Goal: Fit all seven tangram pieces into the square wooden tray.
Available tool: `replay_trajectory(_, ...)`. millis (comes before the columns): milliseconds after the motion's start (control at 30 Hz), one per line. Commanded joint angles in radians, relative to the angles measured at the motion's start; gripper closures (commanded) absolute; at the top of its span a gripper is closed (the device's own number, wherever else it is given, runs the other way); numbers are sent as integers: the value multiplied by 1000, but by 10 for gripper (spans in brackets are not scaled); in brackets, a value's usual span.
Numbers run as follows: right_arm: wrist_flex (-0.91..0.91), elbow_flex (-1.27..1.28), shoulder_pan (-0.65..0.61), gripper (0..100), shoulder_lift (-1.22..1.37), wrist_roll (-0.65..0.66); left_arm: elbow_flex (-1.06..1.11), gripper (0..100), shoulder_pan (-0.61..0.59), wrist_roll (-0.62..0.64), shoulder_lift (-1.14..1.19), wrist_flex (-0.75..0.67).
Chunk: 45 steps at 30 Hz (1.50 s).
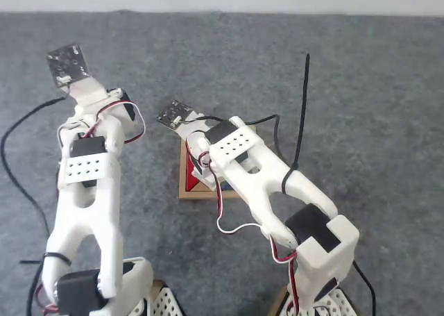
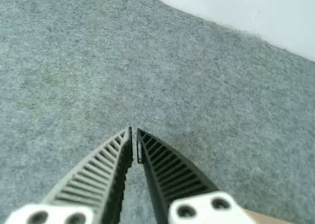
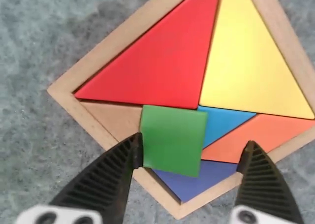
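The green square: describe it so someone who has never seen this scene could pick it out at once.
On the grey carpet lies the wooden tray. Beside the red triangle, under the open right gripper, sits the green square. It is the only green piece there.

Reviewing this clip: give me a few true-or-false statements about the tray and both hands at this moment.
1. The right hand is open above the wooden tray. True.
2. The left hand grips a tangram piece. False: it is shut on nothing, over the grey mat.
3. The red triangle and yellow triangle lie edge to edge in the tray. True.
4. The tray floor is fully covered. True.
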Motion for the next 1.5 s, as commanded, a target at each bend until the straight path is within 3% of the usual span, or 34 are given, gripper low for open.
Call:
replay_trajectory(0,13,-52,16,708,-30,-9,-59,986,-3,14,-40,-26)
replay_trajectory(233,-12,-64,88,989,-70,-17,-59,986,-3,14,-40,-26)
replay_trajectory(400,-25,-63,108,943,-31,-17,-59,986,-3,14,-40,-26)
replay_trajectory(667,-25,-66,79,958,16,-9,-58,986,0,12,-40,-26)
replay_trajectory(1067,70,-29,170,958,-325,-9,-51,987,5,12,-41,-25)
replay_trajectory(1267,-10,209,245,958,-598,38,30,987,-2,-38,-106,-18)
replay_trajectory(1467,-308,623,318,958,-855,37,268,987,5,-121,-382,-26)
